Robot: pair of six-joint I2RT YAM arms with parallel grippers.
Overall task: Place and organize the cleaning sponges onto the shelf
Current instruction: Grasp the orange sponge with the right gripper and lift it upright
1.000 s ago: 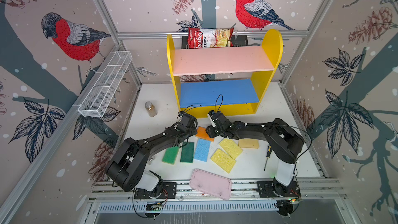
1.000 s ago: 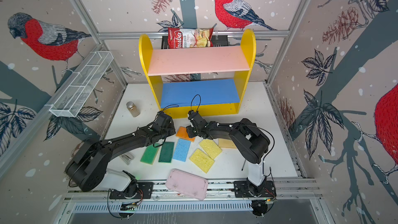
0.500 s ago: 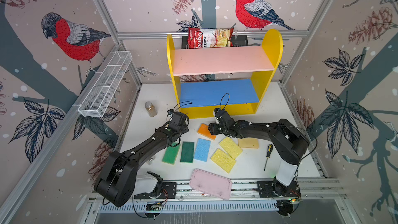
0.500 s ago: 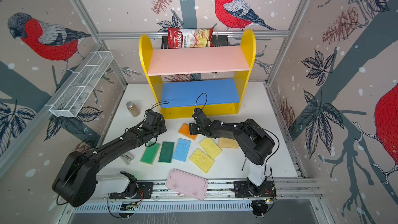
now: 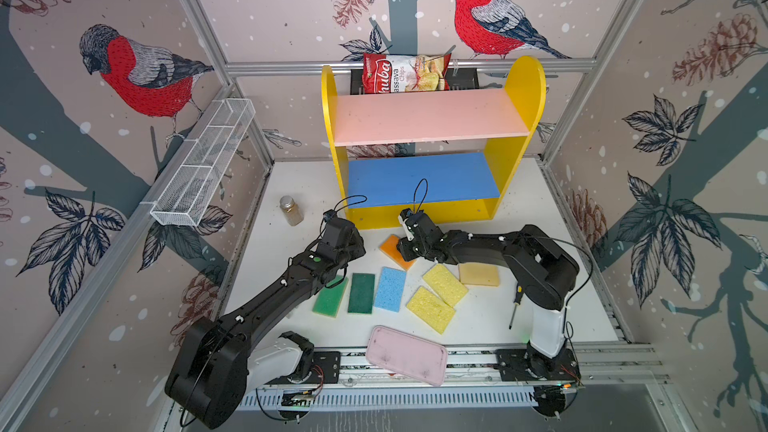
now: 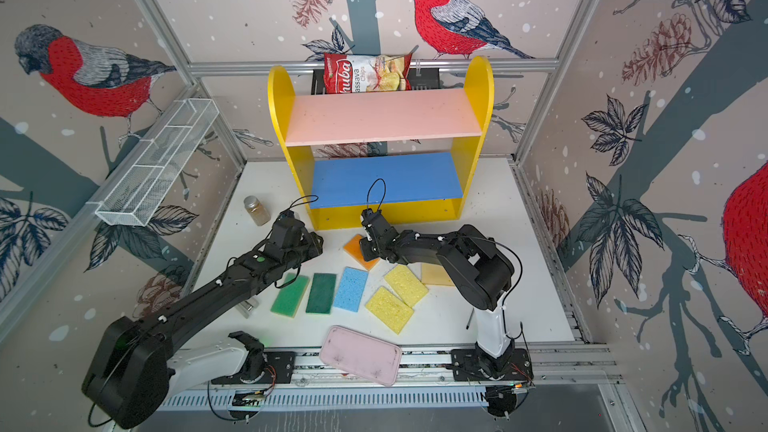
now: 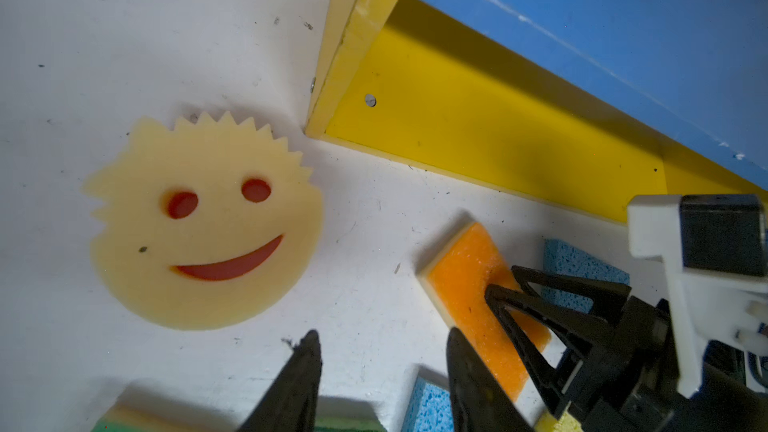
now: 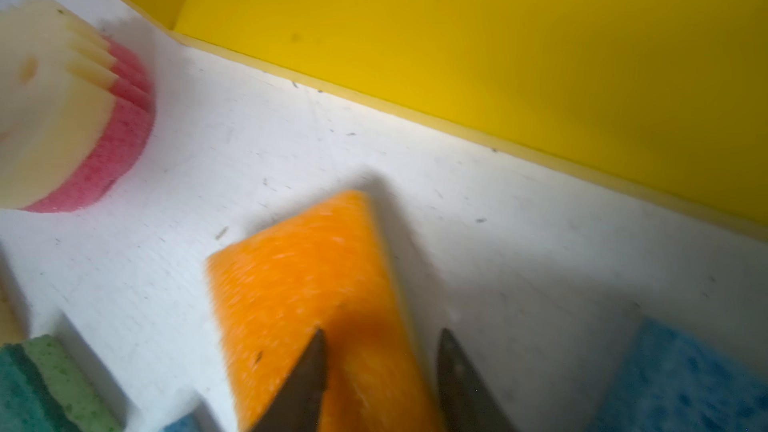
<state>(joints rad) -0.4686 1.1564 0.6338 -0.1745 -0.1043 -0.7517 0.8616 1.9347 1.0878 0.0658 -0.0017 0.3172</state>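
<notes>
R wrist view: orange sponge (image 8: 307, 280) blurred, one end cut off by frame; smiley sponge (image 8: 62, 118) also cropped. In a top view: tan sponge (image 6: 432, 276) partly behind R arm (image 6: 478, 263).

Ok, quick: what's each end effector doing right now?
Left end effector: open, nothing between the fingers.
Right end effector: fingers down at the orange sponge; cannot tell whether it is actually gripped.

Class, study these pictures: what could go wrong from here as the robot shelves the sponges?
The right tool straddles the orange sponge near one end, so the sponge could pivot or slip when lifted. The left tool sits close by, open near the smiley sponge; the two arms could clash in front of the shelf.
</notes>
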